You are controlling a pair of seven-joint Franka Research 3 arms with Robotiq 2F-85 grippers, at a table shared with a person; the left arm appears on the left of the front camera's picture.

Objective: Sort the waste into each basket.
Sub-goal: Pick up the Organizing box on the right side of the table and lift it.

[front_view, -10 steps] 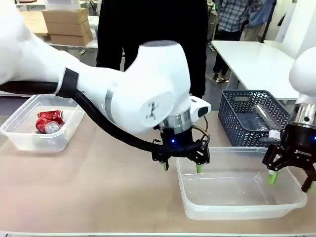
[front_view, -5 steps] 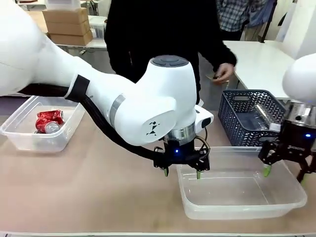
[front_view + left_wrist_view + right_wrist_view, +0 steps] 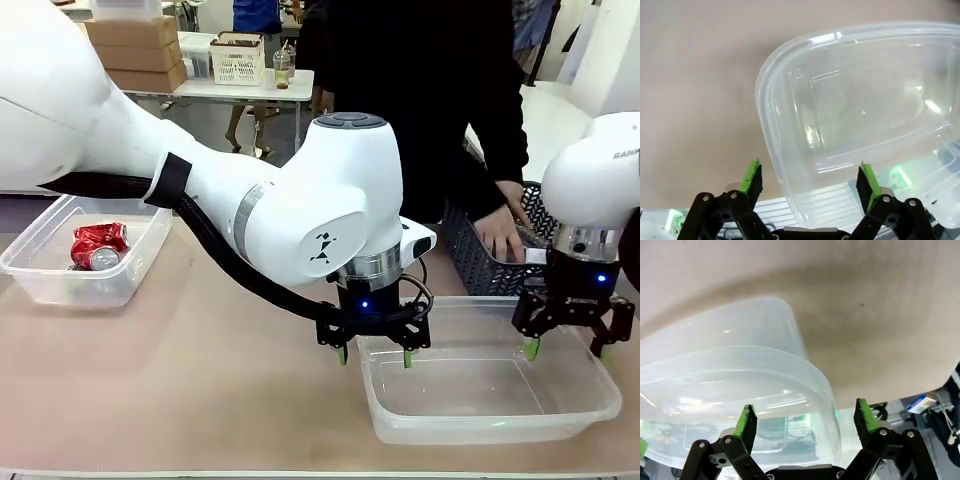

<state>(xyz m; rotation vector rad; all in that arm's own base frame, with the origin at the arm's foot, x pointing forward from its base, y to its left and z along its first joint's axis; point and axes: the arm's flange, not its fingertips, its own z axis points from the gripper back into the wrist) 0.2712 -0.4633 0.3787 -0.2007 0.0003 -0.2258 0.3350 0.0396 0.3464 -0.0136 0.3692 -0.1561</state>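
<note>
Both my jaws stand wide, each astride one end of the clear rectangular plastic tub [image 3: 480, 432] nearest me on the worktop [image 3: 200, 380].
My left jaws are spread with the tub's left wall between their green pads [image 3: 752, 177], one pad outside and one over the inside. Neither presses on the wall as far as I can see. My right jaws are spread the same way across the right-hand rim, gripping nothing. The crushed red metal cans [image 3: 98, 247] lie in the second clear plastic tub [image 3: 40, 285], well apart at my far left. Just behind the near tub stands a dark grey slotted plastic basket [image 3: 470, 270], with a person's hand [image 3: 498, 232] reaching into it.
</note>
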